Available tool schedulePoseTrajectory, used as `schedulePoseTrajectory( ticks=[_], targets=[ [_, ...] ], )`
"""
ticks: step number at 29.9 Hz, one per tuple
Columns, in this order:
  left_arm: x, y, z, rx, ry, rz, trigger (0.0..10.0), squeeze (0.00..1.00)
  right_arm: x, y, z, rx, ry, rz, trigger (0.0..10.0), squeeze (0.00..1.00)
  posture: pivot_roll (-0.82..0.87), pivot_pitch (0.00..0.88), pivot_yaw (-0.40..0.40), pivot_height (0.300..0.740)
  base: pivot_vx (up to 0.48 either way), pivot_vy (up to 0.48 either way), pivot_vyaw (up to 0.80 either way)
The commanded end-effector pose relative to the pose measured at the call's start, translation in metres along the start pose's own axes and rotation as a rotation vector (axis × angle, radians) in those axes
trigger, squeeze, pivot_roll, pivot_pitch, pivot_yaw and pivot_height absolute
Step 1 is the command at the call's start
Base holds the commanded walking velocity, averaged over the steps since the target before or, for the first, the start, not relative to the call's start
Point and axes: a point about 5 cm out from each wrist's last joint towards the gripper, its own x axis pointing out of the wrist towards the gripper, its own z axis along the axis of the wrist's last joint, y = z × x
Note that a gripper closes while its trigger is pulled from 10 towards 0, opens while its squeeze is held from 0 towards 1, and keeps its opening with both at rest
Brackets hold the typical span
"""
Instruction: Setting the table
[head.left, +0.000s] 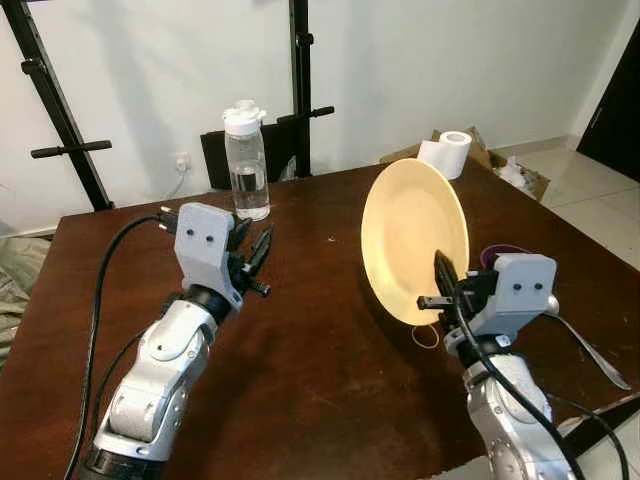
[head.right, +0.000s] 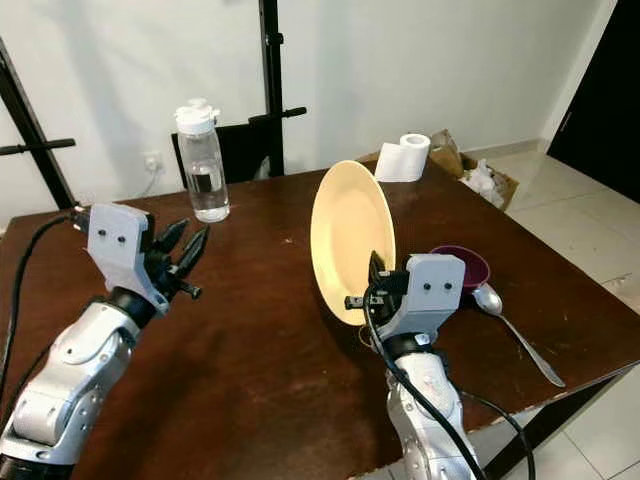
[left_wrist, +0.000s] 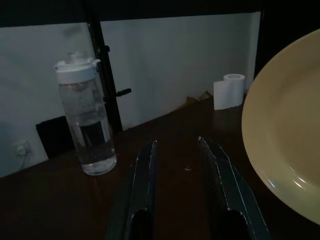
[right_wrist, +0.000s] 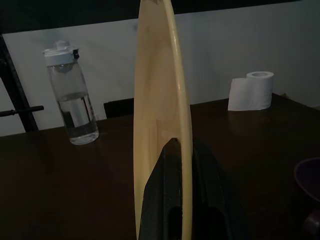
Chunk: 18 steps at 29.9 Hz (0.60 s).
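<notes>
Holding: right gripper (head.left: 441, 288) pinches the lower rim of a pale yellow plate (head.left: 413, 240), one finger on each face; the plate stands on edge above the dark wooden table (head.left: 310, 370), clear of the surface.
Key relation: the plate rises toward 12 o'clock from the right gripper, its face turned toward 9 o'clock; my judgement is that it must be tipped flat before being laid down.
Left gripper (head.left: 255, 255): fingers narrowly apart, holding nothing, hovering at 9 o'clock of the plate, well apart from it.
Nearer arm: right, already gripping.
Surroundings: clear water bottle (head.left: 246, 162) with white cap at 11 o'clock of the plate; toilet paper roll (head.left: 445, 153) at 1 o'clock, at the far table edge; purple bowl (head.right: 462, 266) and spoon (head.right: 512, 328) at 3 o'clock, near the right wrist.
Obstruction: bare tabletop between the grippers looks free; the bowl crowds the 3 o'clock side.
</notes>
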Motion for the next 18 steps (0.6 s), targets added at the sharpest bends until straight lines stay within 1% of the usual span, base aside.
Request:
schedulePoseTrajectory(
  ticks=[1, 3, 4, 8, 9, 12, 13, 15, 16, 18],
  targets=[
    [-0.0007, 0.0049, -0.0041, 0.005, 0.018, 0.027, 10.0, 0.0, 0.0009, 0.0003, 0.0009, -0.003, -0.015, 0.001, 10.0, 0.0, -0.05, 0.038, 0.078, 0.74, 0.0, 0.0, 0.0],
    [-0.0006, 0.0053, -0.0045, 0.006, 0.02, 0.032, 10.0, 0.0, 0.001, 0.0002, 0.0008, -0.003, -0.015, 0.001, 10.0, 0.0, -0.06, 0.038, 0.077, 0.74, 0.0, 0.0, 0.0],
    [-0.0007, 0.0053, -0.0049, -0.006, 0.016, 0.029, 10.0, 0.04, 0.0011, 0.0003, 0.0007, -0.004, -0.014, 0.002, 10.0, 0.0, -0.06, 0.038, 0.077, 0.74, 0.0, 0.0, 0.0],
    [-0.0008, 0.0052, -0.0051, -0.015, 0.013, 0.026, 10.0, 0.04, 0.0012, 0.0003, 0.0006, -0.004, -0.014, 0.002, 10.0, 0.0, -0.06, 0.038, 0.077, 0.74, 0.0, 0.0, 0.0],
    [-0.0009, 0.0043, -0.0056, -0.014, 0.017, 0.022, 10.0, 1.0, 0.0013, 0.0004, 0.0005, -0.003, -0.013, 0.002, 10.0, 0.0, -0.06, 0.038, 0.077, 0.74, 0.0, 0.0, 0.0],
    [-0.0005, 0.0036, -0.0064, -0.005, 0.025, 0.021, 10.0, 1.0, 0.0014, 0.0005, 0.0003, -0.003, -0.013, 0.003, 10.0, 0.0, -0.06, 0.037, 0.079, 0.74, 0.0, 0.0, 0.0],
    [-0.0001, 0.0028, -0.0069, -0.003, 0.029, 0.016, 10.0, 0.0, 0.0014, 0.0005, 0.0001, -0.003, -0.013, 0.002, 10.0, 0.0, -0.06, 0.035, 0.079, 0.74, 0.0, 0.0, 0.0],
    [-0.0001, 0.0028, -0.0069, -0.003, 0.029, 0.016, 10.0, 0.0, 0.0014, 0.0005, 0.0001, -0.003, -0.013, 0.002, 10.0, 0.0, -0.06, 0.035, 0.079, 0.74, 0.0, 0.0, 0.0],
    [0.0, 0.0022, -0.0068, -0.017, 0.025, 0.006, 10.0, 1.0, 0.0015, 0.0006, 0.0001, -0.003, -0.014, 0.002, 10.0, 0.0, -0.06, 0.034, 0.08, 0.74, 0.0, 0.0, 0.0],
    [0.0, 0.0022, -0.0068, -0.017, 0.025, 0.006, 10.0, 1.0, 0.0015, 0.0006, 0.0001, -0.003, -0.014, 0.002, 10.0, 0.0, -0.06, 0.034, 0.08, 0.74, 0.0, 0.0, 0.0]
  ],
)
